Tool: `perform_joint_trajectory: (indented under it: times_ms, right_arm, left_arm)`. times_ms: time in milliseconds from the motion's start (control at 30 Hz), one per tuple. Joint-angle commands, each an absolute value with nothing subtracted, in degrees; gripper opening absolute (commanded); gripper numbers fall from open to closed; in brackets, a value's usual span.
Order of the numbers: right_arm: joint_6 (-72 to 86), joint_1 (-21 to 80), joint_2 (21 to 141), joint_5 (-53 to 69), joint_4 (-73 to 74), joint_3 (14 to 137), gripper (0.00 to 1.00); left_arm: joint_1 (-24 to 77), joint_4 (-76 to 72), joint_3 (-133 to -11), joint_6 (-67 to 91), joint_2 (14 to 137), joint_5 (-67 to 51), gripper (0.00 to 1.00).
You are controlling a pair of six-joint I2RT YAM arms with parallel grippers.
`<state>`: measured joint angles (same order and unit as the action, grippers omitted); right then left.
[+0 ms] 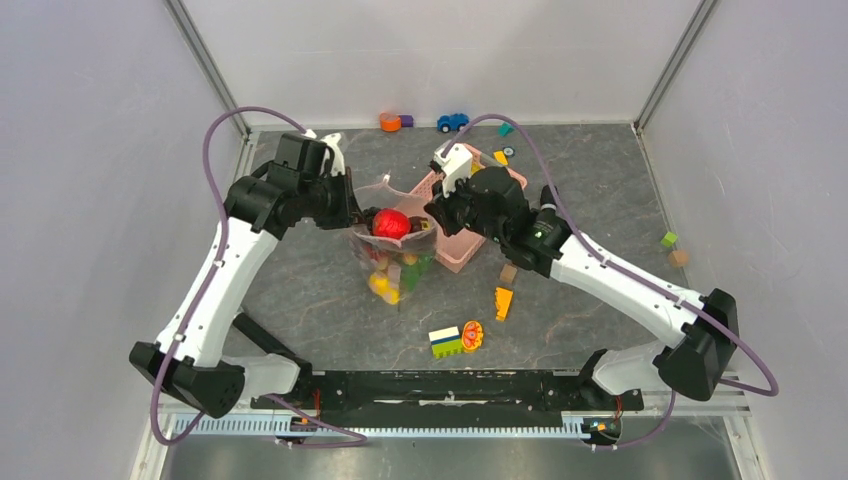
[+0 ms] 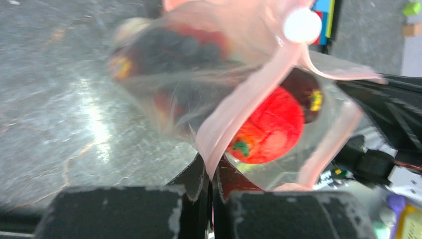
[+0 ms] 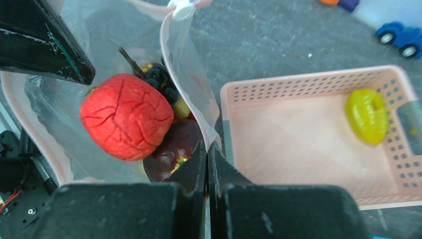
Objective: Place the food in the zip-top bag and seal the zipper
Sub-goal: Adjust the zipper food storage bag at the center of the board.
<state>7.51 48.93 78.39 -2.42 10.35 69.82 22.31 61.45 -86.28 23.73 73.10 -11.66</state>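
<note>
Zip-top bag [image 1: 392,245] film is pinched at both sides: the left claw [image 2: 211,175] is closed on the pink zipper [image 2: 239,114] strip at one end of the mouth, and the right claw [image 3: 207,149] is closed on the pink zipper strip at the opposite side. Between them the bag hangs upright over the middle of the desk [image 1: 300,285], mouth gaping, just beside the pink basket [image 3: 308,82]. The red ball-like fruit [image 3: 127,117] sits high in the opening, on top of the dark red apple [image 3: 171,154] and dark berries [image 3: 161,79]. The white slider [image 3: 181,6] sits at the far end of the mouth. A yellow toy fruit [image 3: 367,115] lies in the basket, so loading looks unfinished. The main risk is the high red fruit: it could keep the two strips apart when closing, or roll out if the bag tilts. The thin film could also slip from either claw under the load's weight, dropping the bag.
</note>
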Motion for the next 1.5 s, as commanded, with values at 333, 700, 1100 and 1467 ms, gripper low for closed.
perform_joint_trajectory:
  times_ms: [333, 700, 1100, 1467]
  right_arm:
    - [-2.2, 49.0, 81.4, 10.8, 14.6, 82.3, 0.00]
    - [-1.8, 49.0, 81.7, 14.0, 11.3, 78.9, 0.00]
    - [-1.2, 49.0, 79.9, 13.1, 9.8, 75.9, 0.00]
    - [-3.3, 49.1, 80.3, 13.0, 11.2, 76.5, 0.09]
  left_arm:
    - [21.3, 66.8, -91.3, 24.5, 68.4, 0.4, 0.08]
    - [21.2, 64.5, -88.8, 23.6, 70.4, -4.0, 0.24]
    - [21.1, 65.0, -88.5, 24.3, 68.2, 5.9, 0.39]
    - [21.2, 63.7, -88.6, 25.1, 65.0, 5.1, 0.02]
